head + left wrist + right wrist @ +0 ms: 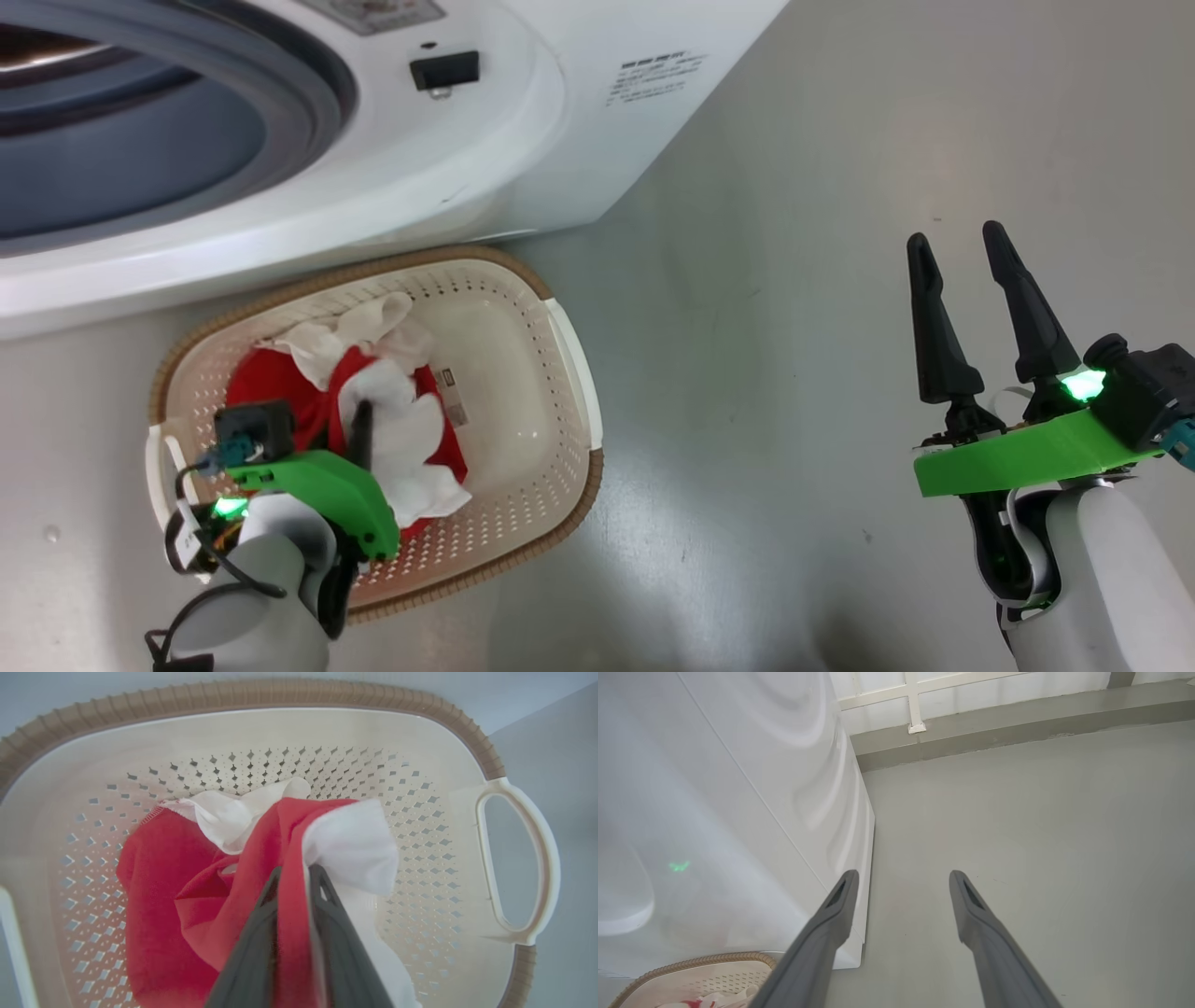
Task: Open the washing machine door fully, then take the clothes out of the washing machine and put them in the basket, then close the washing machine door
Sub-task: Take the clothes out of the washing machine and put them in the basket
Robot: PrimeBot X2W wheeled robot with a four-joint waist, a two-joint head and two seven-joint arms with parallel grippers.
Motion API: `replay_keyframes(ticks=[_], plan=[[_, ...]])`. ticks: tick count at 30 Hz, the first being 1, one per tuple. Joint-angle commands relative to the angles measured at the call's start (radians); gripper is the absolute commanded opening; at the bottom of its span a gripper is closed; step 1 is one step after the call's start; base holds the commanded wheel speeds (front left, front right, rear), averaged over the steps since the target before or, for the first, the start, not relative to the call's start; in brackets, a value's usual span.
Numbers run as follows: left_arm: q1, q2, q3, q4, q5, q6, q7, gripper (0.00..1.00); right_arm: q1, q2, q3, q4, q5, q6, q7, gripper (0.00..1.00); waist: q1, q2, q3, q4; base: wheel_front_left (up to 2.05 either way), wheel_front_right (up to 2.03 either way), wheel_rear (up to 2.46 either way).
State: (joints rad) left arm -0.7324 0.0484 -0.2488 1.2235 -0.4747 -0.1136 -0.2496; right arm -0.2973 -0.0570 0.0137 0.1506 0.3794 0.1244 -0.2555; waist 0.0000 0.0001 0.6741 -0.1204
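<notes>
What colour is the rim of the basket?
The basket rim is brown with a woven look, clearest in the left wrist view.

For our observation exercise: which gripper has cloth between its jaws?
The left gripper, over the basket, with red clothes between its jaws; the right gripper stands open, empty.

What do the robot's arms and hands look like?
Both the left gripper and right gripper have two long, dark, pointed fingers on a bright green bracket with a glowing green light. The forearms are smooth, rounded and pale grey. Black cables curl beside the left wrist, near a small black box.
</notes>
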Motion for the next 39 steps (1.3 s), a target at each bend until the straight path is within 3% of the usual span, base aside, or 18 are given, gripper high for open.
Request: replay_keyframes(ticks=[1,17,39], plan=[[0.013,0.022,0.032,-0.011,0.007,0.004,-0.012,1.00,-0.006,-0.008,0.019,-0.017,0.001,0.006,-0.006,1.00,0.0000,-0.0001,-0.015,0.006,0.00,0.00,0.00],[0.127,0.014,0.105,-0.099,0.021,-0.002,-0.012,1.00,0.038,-0.026,0.037,0.016,0.002,0.006,-0.006,1.00,0.0000,-0.0001,-0.186,0.035,0.00,0.00,0.00],[0.379,0.005,0.310,-0.522,0.210,-0.011,-0.012,1.00,0.162,-0.046,0.066,0.061,0.006,0.006,-0.006,1.00,0.0000,-0.0001,-0.452,0.062,0.00,0.00,0.00]])
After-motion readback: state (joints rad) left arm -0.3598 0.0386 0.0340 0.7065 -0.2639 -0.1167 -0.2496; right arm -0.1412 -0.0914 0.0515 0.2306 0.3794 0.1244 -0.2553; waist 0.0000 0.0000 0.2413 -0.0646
